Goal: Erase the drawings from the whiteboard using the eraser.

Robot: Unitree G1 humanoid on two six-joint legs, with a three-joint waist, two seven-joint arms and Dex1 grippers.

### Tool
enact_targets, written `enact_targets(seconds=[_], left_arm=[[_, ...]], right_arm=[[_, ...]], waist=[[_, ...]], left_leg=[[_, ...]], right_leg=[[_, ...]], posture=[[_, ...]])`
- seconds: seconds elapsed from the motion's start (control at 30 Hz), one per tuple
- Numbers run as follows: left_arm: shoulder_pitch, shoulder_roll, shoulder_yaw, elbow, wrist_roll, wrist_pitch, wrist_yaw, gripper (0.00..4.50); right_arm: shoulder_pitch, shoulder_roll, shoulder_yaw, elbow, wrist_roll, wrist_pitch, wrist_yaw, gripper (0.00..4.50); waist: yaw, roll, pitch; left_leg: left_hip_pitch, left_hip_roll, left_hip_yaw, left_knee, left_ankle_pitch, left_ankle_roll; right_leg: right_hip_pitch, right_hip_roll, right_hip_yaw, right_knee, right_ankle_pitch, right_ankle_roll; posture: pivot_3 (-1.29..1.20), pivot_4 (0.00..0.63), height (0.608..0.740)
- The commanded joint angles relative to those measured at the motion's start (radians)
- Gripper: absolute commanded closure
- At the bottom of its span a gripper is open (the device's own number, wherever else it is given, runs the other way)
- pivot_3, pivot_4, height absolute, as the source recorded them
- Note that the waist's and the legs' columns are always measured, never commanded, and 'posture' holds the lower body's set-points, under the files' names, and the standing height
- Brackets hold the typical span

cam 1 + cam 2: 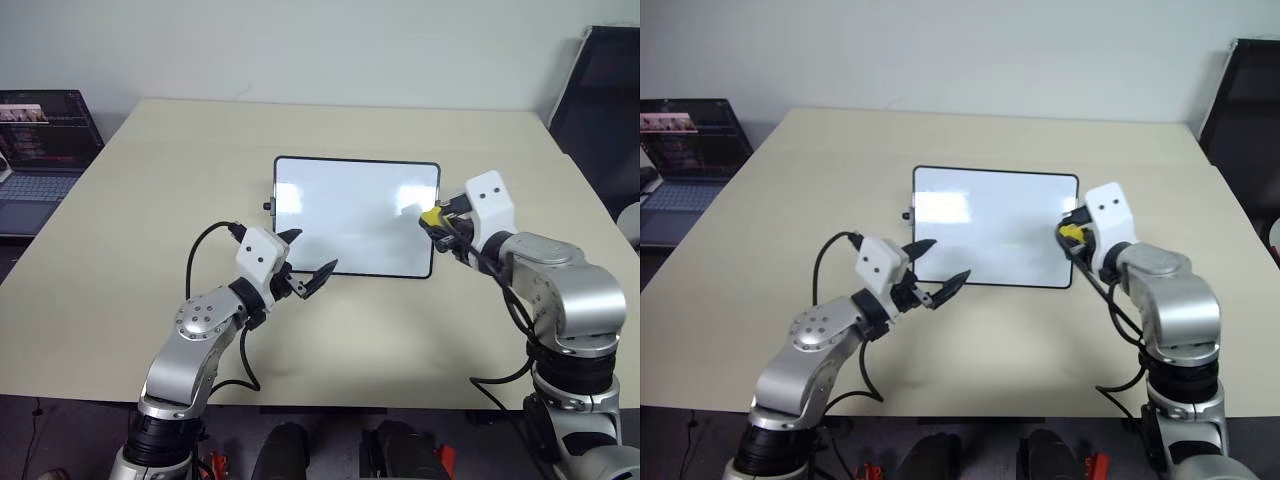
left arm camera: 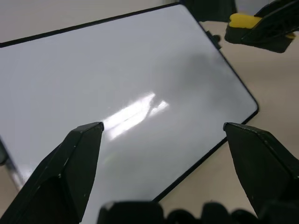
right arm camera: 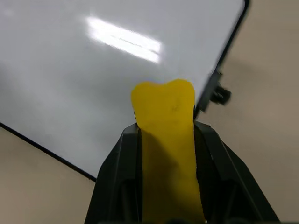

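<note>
Both arms are built of rounded silver-grey metal segments with black joint rings. The left arm's elbox housing is a round disc with a ring of small screws. Each wrist carries a white boxy block with two small dark dots, possibly screws. Black cables loop beside each forearm. The left gripper and right gripper have pointed black fingers.

1. The whiteboard stands upright mid-counter; bare counter surrounds it on every side.
2. The left pincer, fingers spread, hangs in front of the board's lower left corner, crowding that approach.
3. The right pincer, clamped on the yellow eraser, occupies the board's right edge.
4. A laptop stands beyond the counter's left edge, a dark chair at far right.
</note>
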Motion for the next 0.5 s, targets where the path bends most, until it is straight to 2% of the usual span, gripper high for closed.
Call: enact_targets(seconds=[0.03,0.2,0.3,0.5], left_arm=[[-0.019,0.045,-0.009,-0.069,-0.082,0.022,-0.097,0.00],[-0.037,0.117,-0.042,-0.066,-0.170,0.041,-0.256,0.00],[-0.049,0.165,-0.064,-0.020,-0.191,0.025,-0.359,0.00],[-0.118,0.209,-0.114,0.146,-0.121,-0.110,-0.506,0.00]], right_arm=[[0.025,-0.012,-0.053,-0.100,0.000,0.084,-0.047,3.37],[0.179,-0.051,-0.061,-0.163,-0.001,0.084,-0.094,3.37],[0.244,-0.023,-0.085,-0.179,0.015,0.084,-0.112,3.37],[0.293,-0.024,-0.127,-0.146,0.015,0.084,-0.138,3.37]], waist=[[0.000,0.000,0.000],[0.000,0.000,0.000],[-0.001,0.001,0.000],[-0.009,0.002,0.002]], left_leg=[[0.000,0.000,0.000,0.000,0.000,0.000],[-0.001,-0.001,0.000,0.000,0.000,0.000],[-0.001,-0.001,0.001,0.000,0.000,0.000],[0.000,0.000,0.001,0.000,0.000,0.000]], right_leg=[[0.000,0.000,0.000,0.000,0.000,0.000],[0.000,0.000,0.000,-0.001,0.000,0.000],[-0.001,0.001,0.000,-0.001,-0.001,0.000],[-0.001,0.005,0.001,0.000,-0.003,0.004]], posture=[[0.00,0.150,0.740],[0.00,0.150,0.740],[0.00,0.150,0.740],[0.00,0.150,0.740]])
